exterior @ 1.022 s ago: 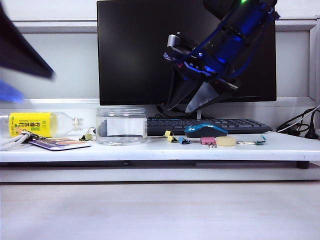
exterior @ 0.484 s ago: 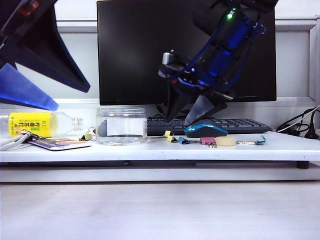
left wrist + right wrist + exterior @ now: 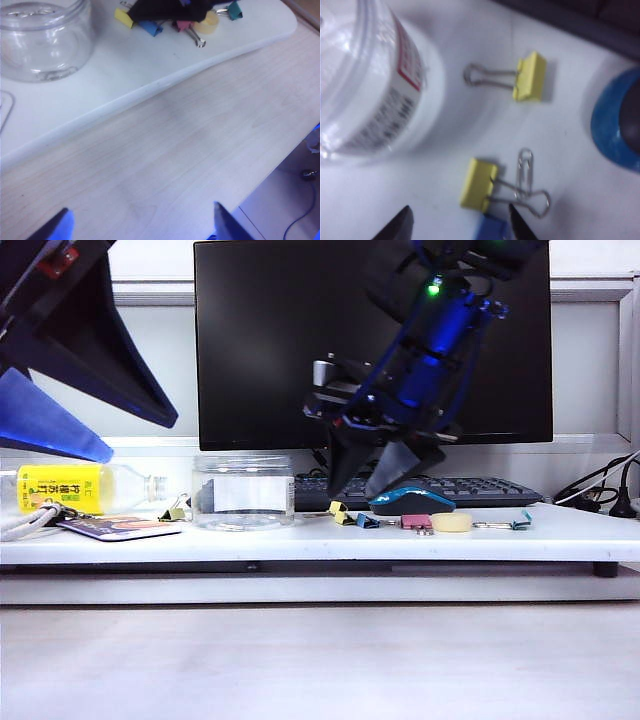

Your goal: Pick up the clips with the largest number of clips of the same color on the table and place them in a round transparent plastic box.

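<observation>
Below our right gripper, jaws spread and empty, two small pale-yellow binder clips lie beside the round clear plastic jar; the nearer one sits just ahead of the fingertips. Our left gripper, also spread and empty, hovers farther off.
</observation>
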You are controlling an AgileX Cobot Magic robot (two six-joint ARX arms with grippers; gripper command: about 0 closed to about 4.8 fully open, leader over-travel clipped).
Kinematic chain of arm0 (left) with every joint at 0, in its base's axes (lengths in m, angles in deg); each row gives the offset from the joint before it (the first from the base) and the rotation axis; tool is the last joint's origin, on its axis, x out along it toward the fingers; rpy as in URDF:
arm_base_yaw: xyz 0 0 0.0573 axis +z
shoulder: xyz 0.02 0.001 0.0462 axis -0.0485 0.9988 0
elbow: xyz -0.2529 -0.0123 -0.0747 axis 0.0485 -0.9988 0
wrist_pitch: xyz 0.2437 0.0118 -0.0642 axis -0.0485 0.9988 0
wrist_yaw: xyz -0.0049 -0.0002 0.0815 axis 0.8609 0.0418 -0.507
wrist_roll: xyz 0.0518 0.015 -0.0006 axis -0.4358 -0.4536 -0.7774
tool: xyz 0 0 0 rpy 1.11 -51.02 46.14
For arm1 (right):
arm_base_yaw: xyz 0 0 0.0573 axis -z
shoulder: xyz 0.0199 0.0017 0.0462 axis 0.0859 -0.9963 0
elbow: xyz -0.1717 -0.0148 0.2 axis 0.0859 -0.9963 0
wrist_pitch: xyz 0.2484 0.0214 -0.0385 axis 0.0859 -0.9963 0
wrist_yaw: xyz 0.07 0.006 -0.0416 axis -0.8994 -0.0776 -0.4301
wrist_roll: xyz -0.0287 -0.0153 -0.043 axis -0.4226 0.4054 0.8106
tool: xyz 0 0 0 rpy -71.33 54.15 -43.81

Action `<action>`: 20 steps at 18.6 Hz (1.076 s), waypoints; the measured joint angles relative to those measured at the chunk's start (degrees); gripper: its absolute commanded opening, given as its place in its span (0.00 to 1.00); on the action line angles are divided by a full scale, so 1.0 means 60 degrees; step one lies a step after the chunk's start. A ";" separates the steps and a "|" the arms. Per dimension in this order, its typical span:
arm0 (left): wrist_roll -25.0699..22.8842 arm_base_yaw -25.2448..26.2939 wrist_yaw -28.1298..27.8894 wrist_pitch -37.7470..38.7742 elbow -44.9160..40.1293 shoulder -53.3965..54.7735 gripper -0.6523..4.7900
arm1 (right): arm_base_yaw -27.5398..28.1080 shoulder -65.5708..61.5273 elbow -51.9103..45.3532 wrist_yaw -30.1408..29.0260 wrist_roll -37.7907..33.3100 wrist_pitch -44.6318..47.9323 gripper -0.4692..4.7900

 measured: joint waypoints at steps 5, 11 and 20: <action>0.0004 0.0000 -0.0011 0.0004 0.0000 0.0000 0.81 | -0.0288 -0.0233 0.0117 0.0539 0.0025 0.0131 0.55; 0.0036 0.0000 -0.0018 0.0004 0.0000 0.0000 0.81 | -0.0302 -0.0554 0.0117 0.0780 0.0025 0.0138 0.45; 0.0066 0.0000 -0.0018 0.0004 0.0000 0.0000 0.80 | -0.0302 -0.0561 0.0117 0.0816 0.0033 0.0506 0.13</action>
